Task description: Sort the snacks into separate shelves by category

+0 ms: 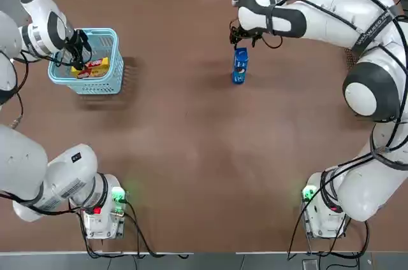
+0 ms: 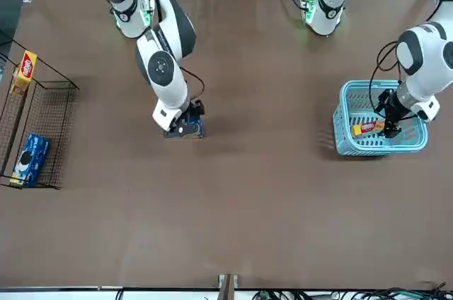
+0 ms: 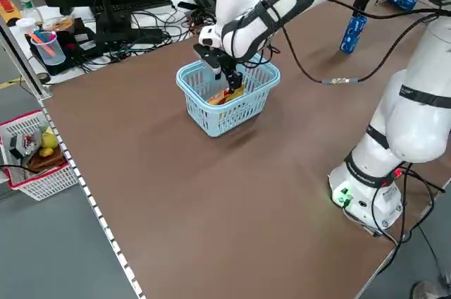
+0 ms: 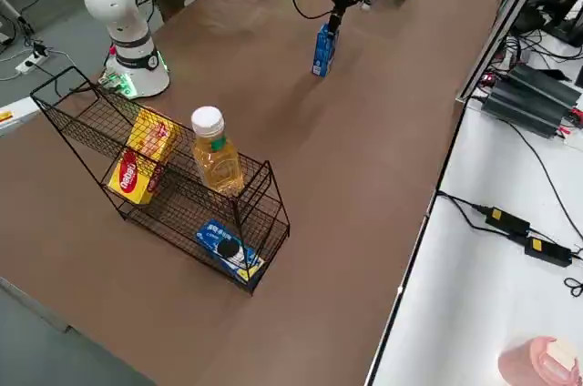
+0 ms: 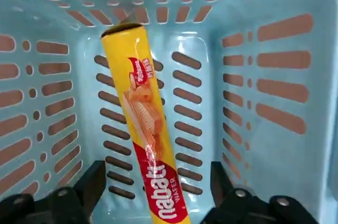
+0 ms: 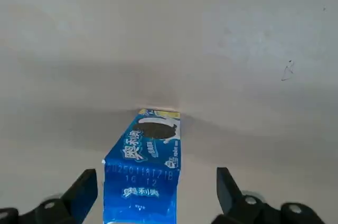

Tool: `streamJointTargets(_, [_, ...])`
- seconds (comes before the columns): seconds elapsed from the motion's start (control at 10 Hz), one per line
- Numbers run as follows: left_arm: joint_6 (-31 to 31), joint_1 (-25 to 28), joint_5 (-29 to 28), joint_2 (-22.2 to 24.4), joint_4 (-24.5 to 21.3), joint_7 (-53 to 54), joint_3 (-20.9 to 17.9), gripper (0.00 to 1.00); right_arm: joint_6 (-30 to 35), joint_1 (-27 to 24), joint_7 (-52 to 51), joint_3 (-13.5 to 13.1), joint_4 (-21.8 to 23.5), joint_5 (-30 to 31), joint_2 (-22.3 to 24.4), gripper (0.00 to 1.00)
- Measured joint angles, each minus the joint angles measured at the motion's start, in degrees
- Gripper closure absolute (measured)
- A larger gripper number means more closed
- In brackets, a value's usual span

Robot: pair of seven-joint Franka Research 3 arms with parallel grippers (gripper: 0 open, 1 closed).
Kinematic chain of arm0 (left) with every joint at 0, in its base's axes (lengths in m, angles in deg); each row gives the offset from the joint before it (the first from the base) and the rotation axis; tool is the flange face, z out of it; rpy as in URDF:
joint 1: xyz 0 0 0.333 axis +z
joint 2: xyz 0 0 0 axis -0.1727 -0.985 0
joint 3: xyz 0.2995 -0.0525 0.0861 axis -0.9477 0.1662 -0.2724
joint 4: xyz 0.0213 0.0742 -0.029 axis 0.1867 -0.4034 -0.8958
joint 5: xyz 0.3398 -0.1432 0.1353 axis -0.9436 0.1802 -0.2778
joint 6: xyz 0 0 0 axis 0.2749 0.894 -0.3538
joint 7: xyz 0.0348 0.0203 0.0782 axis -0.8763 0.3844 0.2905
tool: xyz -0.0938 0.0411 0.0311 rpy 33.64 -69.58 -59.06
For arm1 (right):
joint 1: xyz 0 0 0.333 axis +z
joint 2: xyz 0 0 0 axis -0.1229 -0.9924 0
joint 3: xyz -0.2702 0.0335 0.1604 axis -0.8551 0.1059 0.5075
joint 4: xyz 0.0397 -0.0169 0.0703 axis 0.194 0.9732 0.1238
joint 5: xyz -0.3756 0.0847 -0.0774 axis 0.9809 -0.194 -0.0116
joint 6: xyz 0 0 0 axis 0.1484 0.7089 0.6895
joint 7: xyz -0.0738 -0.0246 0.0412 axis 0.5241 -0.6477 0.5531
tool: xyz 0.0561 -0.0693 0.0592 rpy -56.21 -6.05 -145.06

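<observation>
A yellow-orange wafer box (image 5: 145, 129) lies tilted inside the light blue basket (image 1: 95, 85). My left gripper (image 5: 157, 182) reaches down into the basket, open, one finger on each side of the box with a gap to it. A blue packet (image 1: 240, 66) stands upright on the table at the far middle. My right gripper (image 6: 156, 187) hangs just above the blue packet (image 6: 145, 166), open, its fingers wide of both sides. The wire rack's shelves (image 2: 42, 112) stand at my far right, holding a yellow box (image 2: 27, 66) on the upper tier and a blue packet (image 2: 30, 158) on the lower tier.
A bottle of amber drink (image 4: 217, 154) stands in the rack (image 4: 182, 195) beside the yellow box (image 4: 141, 163). Cables and equipment lie beyond the table's far edge. Both arm bases sit at the near edge.
</observation>
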Motion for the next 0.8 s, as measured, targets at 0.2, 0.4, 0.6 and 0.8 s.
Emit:
streamJointTargets(0.2, [3.1,-0.1,0.0,-1.3,-1.3,-0.1,0.1,0.15,-0.2,0.1,0.0,0.0,0.0,0.0,0.0,0.00])
streamJointTargets(0.4, [6.0,-0.1,0.0,-2.8,-2.2,-0.1,0.7,0.20,-0.8,0.2,0.0,0.0,0.3,0.0,0.0,0.00])
streamJointTargets(0.6, [7.8,-0.2,0.0,-3.8,-3.1,-0.1,1.0,0.34,-1.2,0.4,0.0,0.0,0.7,0.0,0.0,0.00])
streamJointTargets(0.8, [8.0,-0.2,0.0,-4.2,-3.1,0.0,1.0,0.56,-1.4,0.5,0.0,0.0,0.8,0.0,0.0,0.00])
